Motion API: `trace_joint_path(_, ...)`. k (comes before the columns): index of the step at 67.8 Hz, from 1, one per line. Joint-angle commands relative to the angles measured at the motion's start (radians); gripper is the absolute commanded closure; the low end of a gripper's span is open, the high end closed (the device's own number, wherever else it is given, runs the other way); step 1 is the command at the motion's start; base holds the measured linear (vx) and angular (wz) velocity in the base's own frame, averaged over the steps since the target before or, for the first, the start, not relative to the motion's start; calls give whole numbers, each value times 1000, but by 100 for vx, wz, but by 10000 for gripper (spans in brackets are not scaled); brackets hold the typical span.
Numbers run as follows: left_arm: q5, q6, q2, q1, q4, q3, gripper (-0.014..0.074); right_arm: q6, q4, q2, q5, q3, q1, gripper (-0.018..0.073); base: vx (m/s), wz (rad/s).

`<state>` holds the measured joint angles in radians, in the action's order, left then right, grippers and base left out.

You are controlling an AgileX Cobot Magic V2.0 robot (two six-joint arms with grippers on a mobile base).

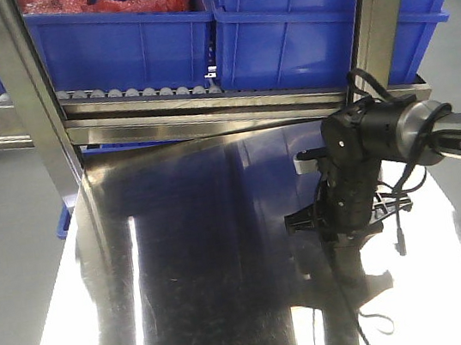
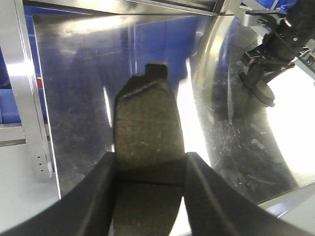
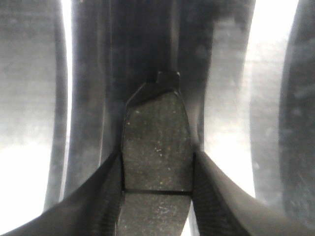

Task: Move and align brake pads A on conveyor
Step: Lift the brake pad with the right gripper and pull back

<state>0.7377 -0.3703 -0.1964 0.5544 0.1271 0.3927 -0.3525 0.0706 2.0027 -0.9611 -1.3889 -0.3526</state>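
In the left wrist view my left gripper (image 2: 150, 164) is shut on a brake pad (image 2: 146, 123). The pad is dark grey, with a thin groove level with the fingertips and a small tab at its far end. It hangs over the shiny steel table (image 2: 78, 98). My right gripper (image 3: 157, 160) is shut the same way on a second brake pad (image 3: 156, 137), close above the reflective steel. The front view shows the right gripper (image 1: 343, 229) pointing down at the table's right half. The conveyor is in view at the back.
Blue bins (image 1: 133, 39) stand on a roller rack (image 1: 132, 93) behind the steel table (image 1: 191, 256), one holding red bags (image 1: 135, 0). A steel upright post (image 1: 23, 91) rises at the back left corner. The right arm (image 2: 280, 39) shows far right of the left wrist view.
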Motion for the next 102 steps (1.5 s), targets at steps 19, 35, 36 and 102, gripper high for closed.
trace_joint_path(19, -92, -3, -7, 2, 2, 29, 602, 26, 108, -331, 134, 166, 4, 564, 0, 0)
trace_joint_path(35, -92, -3, -7, 2, 2, 29, 602, 26, 158, -621, 275, 386, 4, 564, 0, 0)
trace_joint_path(36, -92, -3, -7, 2, 2, 29, 602, 26, 160, -641, 285, 408, 4, 564, 0, 0)
trace_joint_path(102, -92, -3, -7, 2, 2, 29, 602, 78, 158, -1731, 458, 926, 4, 564, 0, 0)
